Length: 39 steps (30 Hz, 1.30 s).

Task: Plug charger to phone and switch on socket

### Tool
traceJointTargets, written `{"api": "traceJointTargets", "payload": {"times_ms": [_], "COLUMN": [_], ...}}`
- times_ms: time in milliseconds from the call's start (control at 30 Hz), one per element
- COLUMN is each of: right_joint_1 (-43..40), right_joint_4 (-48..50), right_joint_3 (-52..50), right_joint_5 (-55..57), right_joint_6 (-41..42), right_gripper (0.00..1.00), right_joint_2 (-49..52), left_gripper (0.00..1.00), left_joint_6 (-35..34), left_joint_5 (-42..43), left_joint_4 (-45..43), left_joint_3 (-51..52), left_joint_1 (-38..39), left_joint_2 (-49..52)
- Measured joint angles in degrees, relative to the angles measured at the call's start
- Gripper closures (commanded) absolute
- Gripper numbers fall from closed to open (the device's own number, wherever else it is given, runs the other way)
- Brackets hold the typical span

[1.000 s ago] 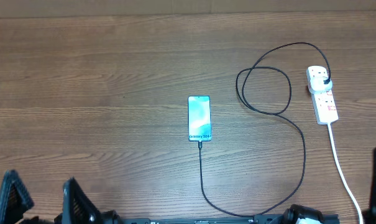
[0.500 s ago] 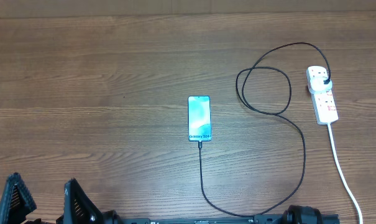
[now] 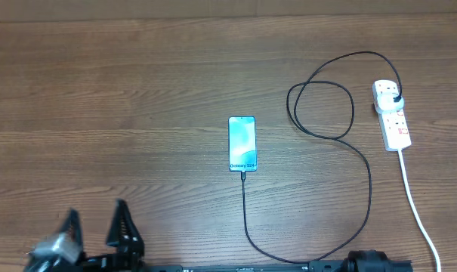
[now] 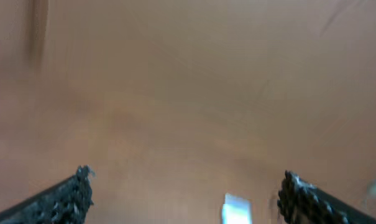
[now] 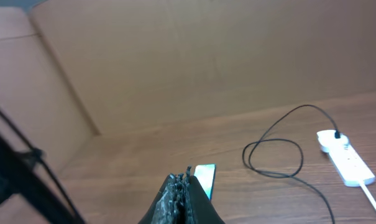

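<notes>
The left tool [image 3: 97, 210] stands with its jaws spread wide and nothing between them. It has shifted inward along the near edge of the worktop [image 3: 137, 91] since half a second ago, towards the middle and slightly further onto the wood. Its own camera shows blurred brown surface and a small bright patch of the phone between the two fingertips. The right tool [image 5: 185, 177] is pressed fully together and holds nothing. A second ago a part of that arm showed at the right edge of the overhead view; now it is gone from there, and its wrist camera looks down on the scene from well back. Out from both, nothing on the worktop has moved. The phone [image 3: 242, 142] lies in the middle with its screen lit. The charger [image 3: 244, 200] appears seated in the phone's near short end, then runs towards the robot, curves right and loops up to its plug [image 3: 395, 98] in the far end of the power strip [image 3: 394, 125] at the right. The strip's white cord [image 3: 415, 200] trails off towards the near right corner. The plugging step therefore looks done. Whether the strip's switch is on cannot be read from these views, so the empty tools pulling back may mark the task's end, or the switch may still need pressing.
</notes>
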<state>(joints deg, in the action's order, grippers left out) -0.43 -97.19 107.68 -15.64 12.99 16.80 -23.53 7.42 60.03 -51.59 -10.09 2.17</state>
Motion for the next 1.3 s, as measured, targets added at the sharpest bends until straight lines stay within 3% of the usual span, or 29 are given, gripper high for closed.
{"api": "traceJointTargets", "payload": {"times_ms": [33, 67, 133, 233, 433, 633, 1133, 1300], "right_joint_1": [0.7, 1.4, 2.1, 2.2, 2.3, 2.3, 2.3, 2.3], "right_joint_4": [0.0, -0.1, -0.1, -0.1, 2.2, 13.7, 64.9, 77.4], "right_joint_3": [-0.8, -1.7, -3.0, -5.7, -13.1, -21.1, -67.4, -79.2], "right_joint_5": [0.0, 0.0, 0.1, 1.6, 4.7, 7.2, 4.2, 1.4], "right_joint_6": [0.0, -0.7, -0.5, -1.0, 0.7, 1.2, 1.6, 1.6], "right_gripper": [0.81, 0.66, 0.0, 0.0, 0.0, 0.0, 0.0, 0.0], "right_joint_2": [-0.9, -1.9, -3.1, -3.6, -3.6, -3.6, -3.4, -6.7], "left_gripper": [0.01, 0.01, 0.01, 0.0, 0.01, 0.01, 0.0, 0.0], "left_joint_6": [0.0, 0.0, 0.0, 0.0, 0.2, 0.2, 0.2, 0.2], "left_joint_5": [0.0, 0.0, -0.1, 0.0, 0.0, 0.0, 0.0, 0.0], "left_joint_4": [4.9, 9.8, 21.4, 34.6, 35.2, 35.2, 35.2, 35.2], "left_joint_3": [-0.2, -0.1, -0.1, -0.1, -0.1, -0.1, -0.1, -0.1], "left_joint_1": [0.0, 0.0, 0.0, 0.0, 0.0, 0.0, 0.0, 0.0], "left_joint_2": [0.0, 0.0, 0.0, 0.0, -0.3, -0.3, -0.3, -0.3]}}
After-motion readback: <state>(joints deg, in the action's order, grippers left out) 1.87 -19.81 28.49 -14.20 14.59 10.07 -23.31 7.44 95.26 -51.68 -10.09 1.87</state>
